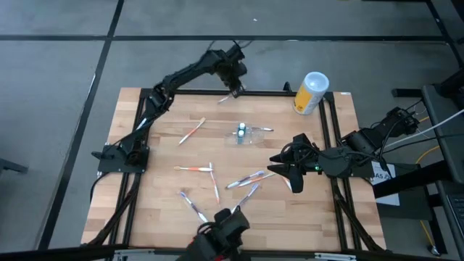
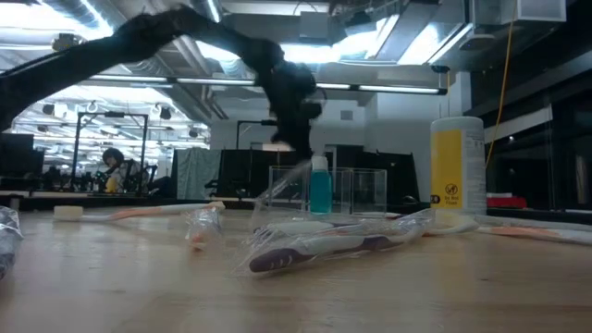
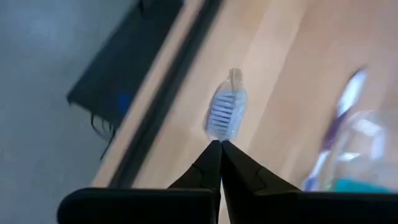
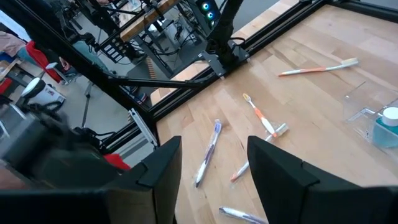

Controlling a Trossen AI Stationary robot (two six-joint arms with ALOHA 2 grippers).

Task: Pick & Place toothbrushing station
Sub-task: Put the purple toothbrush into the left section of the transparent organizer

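Grey floor surrounds a pale wooden worktop [image 1: 159,145] with a black frame, and wrapped toothbrushes lie scattered over it. Near the centre, slightly toward one o'clock, stands the toothbrushing station [image 1: 245,133], a clear plastic holder with a white-capped teal item inside; in the low view it rises behind a wrapped toothbrush [image 2: 319,248] lying in front. At about one o'clock on the worktop's far edge lies a yellow canister [image 1: 310,93] with a white lid.

The left gripper [image 1: 233,93] is at twelve o'clock by the far rail, its jaws pinched fully together. Its wrist view shows the tips meeting just short of a wrapped brush head [image 3: 224,112], which seems to hang from them, so I judge they grip the wrapper's edge, though the contact itself is hard to make out. The right gripper [image 1: 292,168] hovers at three o'clock, jaws standing about half open with nothing between them, well apart from the holder.

The step in hand looks like a pick of one toothbrush at the far edge. Next, the left arm would need to carry it toward the holder at centre, align it over a compartment, and only then release.
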